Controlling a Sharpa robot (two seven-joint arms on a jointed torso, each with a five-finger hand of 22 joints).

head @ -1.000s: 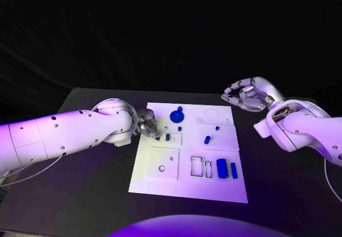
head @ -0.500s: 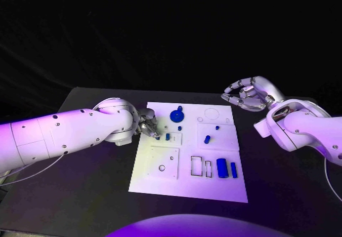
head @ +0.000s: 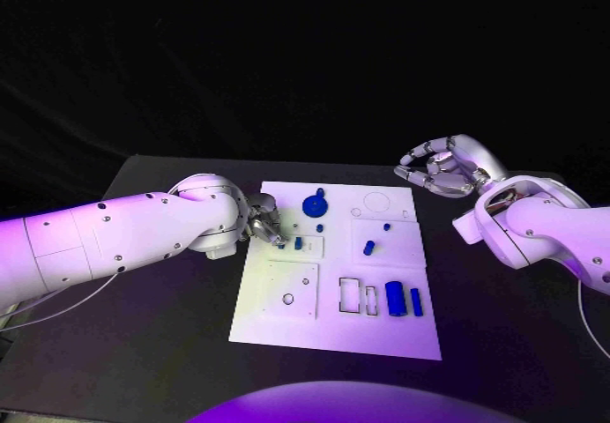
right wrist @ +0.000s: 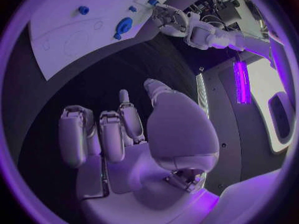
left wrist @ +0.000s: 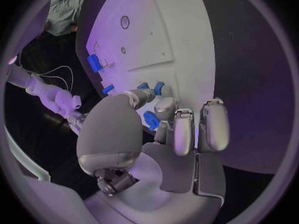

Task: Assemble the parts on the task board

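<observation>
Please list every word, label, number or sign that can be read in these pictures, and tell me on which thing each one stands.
No text can be read in any view.
The task board carries only outlines of circles and rectangles, no letters or numbers.
The blue parts are plain.
The left hand and the right hand show no readable label.

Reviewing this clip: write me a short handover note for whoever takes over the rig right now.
Left robot hand: at the white board's left edge, fingertips down at a small blue piece; a firm grip cannot be confirmed.
Right robot hand: raised off the board's far right corner, fingers curled, holding nothing.
Parts: blue round disc near the far edge, small peg mid-board, two blue bars lying beside the rectangular slots.
Done: unclear. Left: slots and holes unfilled.
</observation>
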